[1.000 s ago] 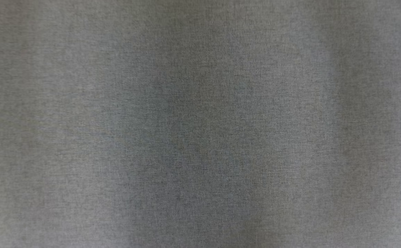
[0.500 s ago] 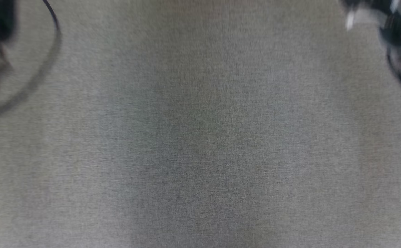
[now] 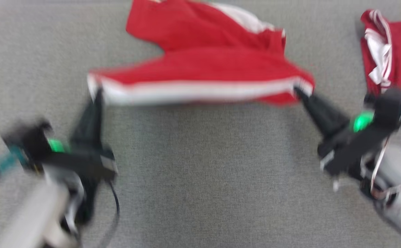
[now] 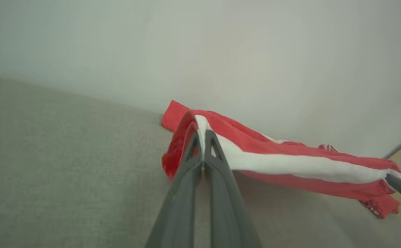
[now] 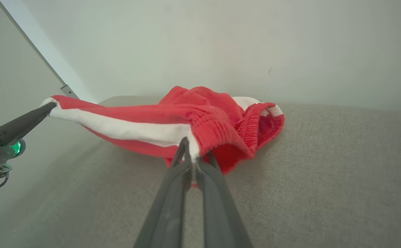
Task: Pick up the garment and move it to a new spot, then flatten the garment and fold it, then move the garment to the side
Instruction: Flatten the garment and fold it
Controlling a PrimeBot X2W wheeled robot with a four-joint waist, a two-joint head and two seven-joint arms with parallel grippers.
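Two robot hands hold a red garment (image 3: 203, 65) with a white stripe stretched between them over a grey cloth-covered table (image 3: 203, 179). The left hand (image 3: 98, 93) is clamped on the striped edge at one end. The right hand (image 3: 298, 91) is pinched tight on the same edge at the other end, close to the gathered waistband (image 5: 255, 125). The stripe runs nearly taut from hand to hand, raised off the table, while the rest of the garment trails back onto the cloth near a pale wall (image 4: 221, 51). A second red-and-white garment (image 3: 398, 51) lies bunched at the far right of the table, apart from the first.
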